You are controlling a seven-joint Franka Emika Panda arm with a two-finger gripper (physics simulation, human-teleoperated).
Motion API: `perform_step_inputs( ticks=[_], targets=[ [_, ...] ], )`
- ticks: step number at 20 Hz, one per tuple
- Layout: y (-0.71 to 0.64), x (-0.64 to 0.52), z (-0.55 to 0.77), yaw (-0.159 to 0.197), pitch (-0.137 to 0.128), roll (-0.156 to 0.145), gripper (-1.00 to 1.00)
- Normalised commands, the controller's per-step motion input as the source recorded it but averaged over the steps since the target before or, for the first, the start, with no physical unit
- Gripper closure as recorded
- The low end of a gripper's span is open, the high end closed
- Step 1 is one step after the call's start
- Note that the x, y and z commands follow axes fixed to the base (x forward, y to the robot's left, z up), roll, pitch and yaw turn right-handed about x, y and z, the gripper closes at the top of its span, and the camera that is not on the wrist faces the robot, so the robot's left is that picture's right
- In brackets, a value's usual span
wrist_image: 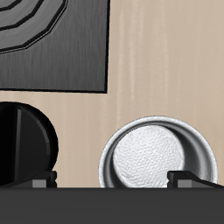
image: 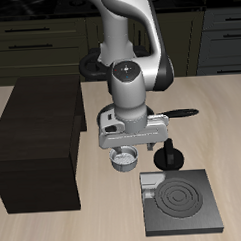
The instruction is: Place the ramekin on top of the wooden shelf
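Note:
The ramekin (image: 124,163), a small silvery ribbed cup, stands upright on the table just off the shelf's front corner. My gripper (image: 124,150) hangs straight over it, open. In the wrist view the ramekin (wrist_image: 157,159) lies under the right one of the two fingertips (wrist_image: 189,179), which stand wide apart at its rim height without gripping it, and the gripper's (wrist_image: 114,181) midpoint falls at the cup's edge. The wooden shelf (image: 38,137), a big dark boxy cabinet with a flat top, stands beside the ramekin.
A flat black stove plate (image: 182,201) with a spiral burner lies near the front edge, also seen by the wrist (wrist_image: 52,44). A black round knobbed object (image: 170,158) sits close beside the ramekin (wrist_image: 24,144). A black long handle (image: 182,113) sticks out behind the arm.

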Motion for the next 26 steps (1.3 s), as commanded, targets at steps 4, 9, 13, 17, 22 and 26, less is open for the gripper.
perform_step_inputs(
  ticks=[4,9,13,17,22,26],
  targets=[
    [-0.02,0.05,-0.16,-0.009,0.04,0.007,-1.0],
    [0.04,-0.04,-0.13,0.0,-0.001,0.028,1.0],
    [0.01,-0.04,-0.03,-0.014,0.013,0.012,1.0],
    [0.01,-0.06,0.02,-0.012,0.004,0.031,1.0],
    [0.0,-0.04,0.12,0.025,-0.035,0.002,1.0],
    [-0.04,-0.03,0.15,0.018,-0.024,-0.005,1.0]
  ],
)
